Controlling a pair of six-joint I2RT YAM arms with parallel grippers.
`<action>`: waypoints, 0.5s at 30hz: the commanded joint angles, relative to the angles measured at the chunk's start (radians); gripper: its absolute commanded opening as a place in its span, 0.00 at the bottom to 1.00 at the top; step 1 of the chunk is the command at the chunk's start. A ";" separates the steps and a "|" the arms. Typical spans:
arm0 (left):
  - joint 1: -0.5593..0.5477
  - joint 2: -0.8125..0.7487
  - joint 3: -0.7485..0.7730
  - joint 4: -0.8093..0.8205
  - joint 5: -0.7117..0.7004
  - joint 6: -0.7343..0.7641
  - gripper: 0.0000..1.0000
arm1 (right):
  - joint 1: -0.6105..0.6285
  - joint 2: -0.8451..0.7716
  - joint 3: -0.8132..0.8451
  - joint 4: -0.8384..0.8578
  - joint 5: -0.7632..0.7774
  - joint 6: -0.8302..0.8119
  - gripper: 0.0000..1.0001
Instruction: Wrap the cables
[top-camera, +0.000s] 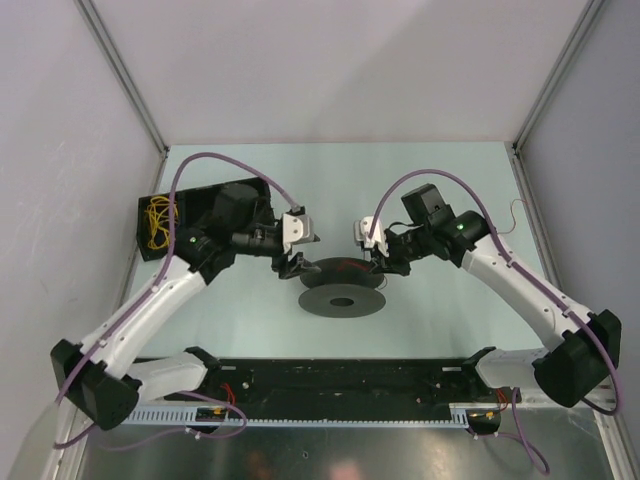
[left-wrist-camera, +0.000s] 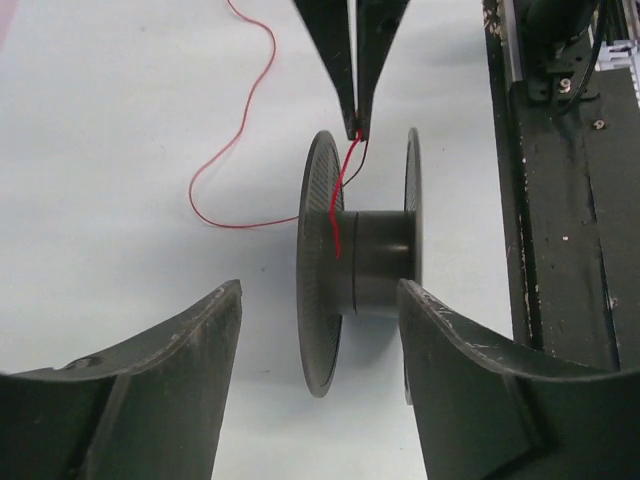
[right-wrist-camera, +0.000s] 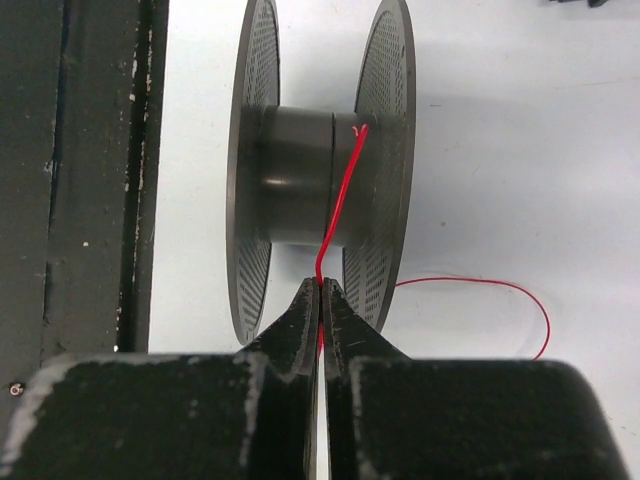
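Observation:
A dark grey round spool (top-camera: 342, 285) stands on its rims mid-table. It shows in the left wrist view (left-wrist-camera: 362, 258) and the right wrist view (right-wrist-camera: 322, 170). The thin red cable (right-wrist-camera: 343, 192) runs across the spool's hub and loops onto the table (left-wrist-camera: 232, 150). My right gripper (right-wrist-camera: 320, 286) is shut on the cable just off the spool's rim, also seen from above (top-camera: 378, 263). My left gripper (left-wrist-camera: 320, 300) is open and empty, jaws on either side of the spool's near edge without touching it, also in the top view (top-camera: 293, 263).
A black box (top-camera: 185, 215) with yellow wire stands at the back left. A black rail (top-camera: 350, 378) runs along the near edge, also in the wrist views (left-wrist-camera: 560, 200) (right-wrist-camera: 70, 180). Grey walls enclose the table.

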 joint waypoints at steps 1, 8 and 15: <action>0.025 0.072 0.010 0.045 0.088 0.019 0.70 | 0.014 -0.010 -0.038 0.075 0.017 0.025 0.00; 0.027 0.120 -0.065 0.219 0.108 -0.070 0.78 | 0.021 -0.024 -0.116 0.158 0.043 0.037 0.00; 0.023 0.160 -0.156 0.343 0.170 -0.088 0.77 | 0.022 -0.055 -0.201 0.325 0.061 0.098 0.00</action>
